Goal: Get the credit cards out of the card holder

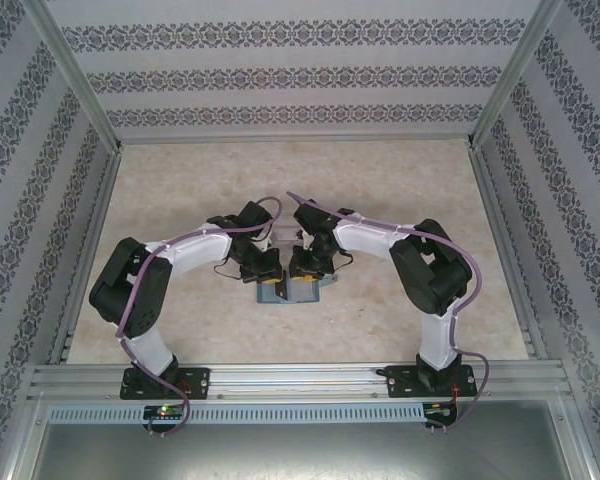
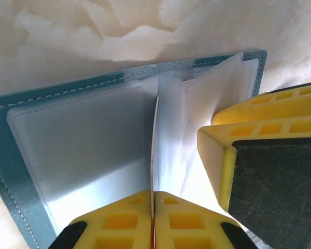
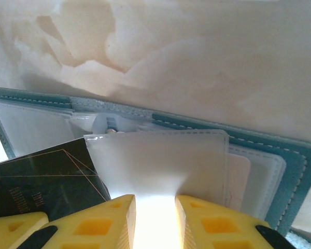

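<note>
The marbled beige worktop (image 1: 180, 200) carries the teal card holder (image 1: 272, 296), which lies open in its near half with the 2 arms meeting over it. The left hand (image 2: 154, 201) is closed tight, its yellow tips pinching a black card that stands edge-on at the spine. The right hand (image 3: 154, 207) is partly open, with a frosted sleeve (image 3: 160, 161) showing in the gap.
</note>
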